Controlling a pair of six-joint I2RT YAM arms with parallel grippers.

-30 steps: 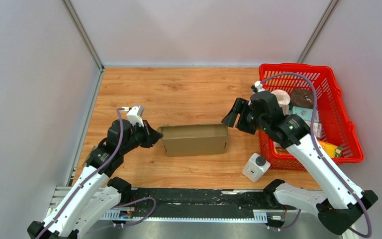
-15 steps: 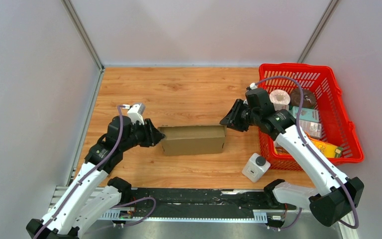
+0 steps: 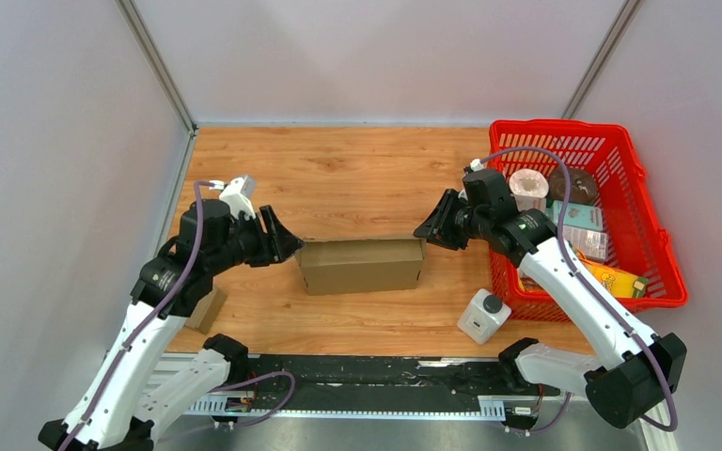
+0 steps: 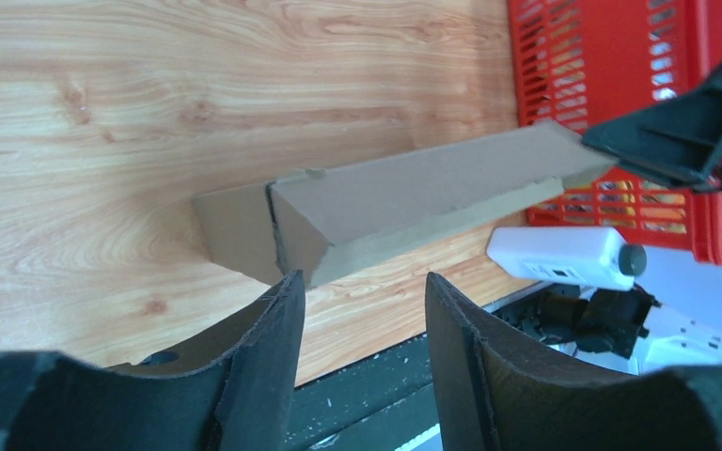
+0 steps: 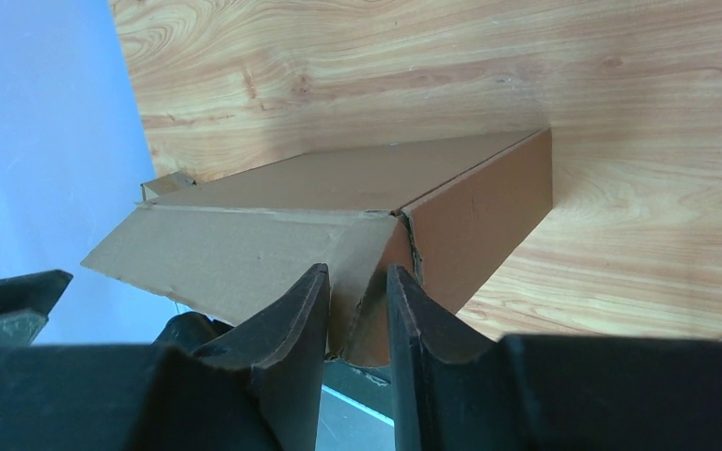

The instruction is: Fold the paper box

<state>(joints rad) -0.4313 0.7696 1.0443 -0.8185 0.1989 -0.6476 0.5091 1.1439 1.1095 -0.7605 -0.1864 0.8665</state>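
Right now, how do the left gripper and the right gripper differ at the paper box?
The left gripper has its fingers spread wide; the right gripper has them narrow. The left gripper holds nothing, the paper box lying just beyond its tips; the right gripper pinches the box's end flap. Both sit at opposite ends of the box, pointing inward.

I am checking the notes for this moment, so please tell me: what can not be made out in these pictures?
Top view: items in the red basket are small and partly behind the right arm; labels unreadable.
Top view: a brown object is half hidden under the left arm; I cannot identify it.
Right wrist view: the right fingers cover the paper box flap edge; whether they press it is unclear.
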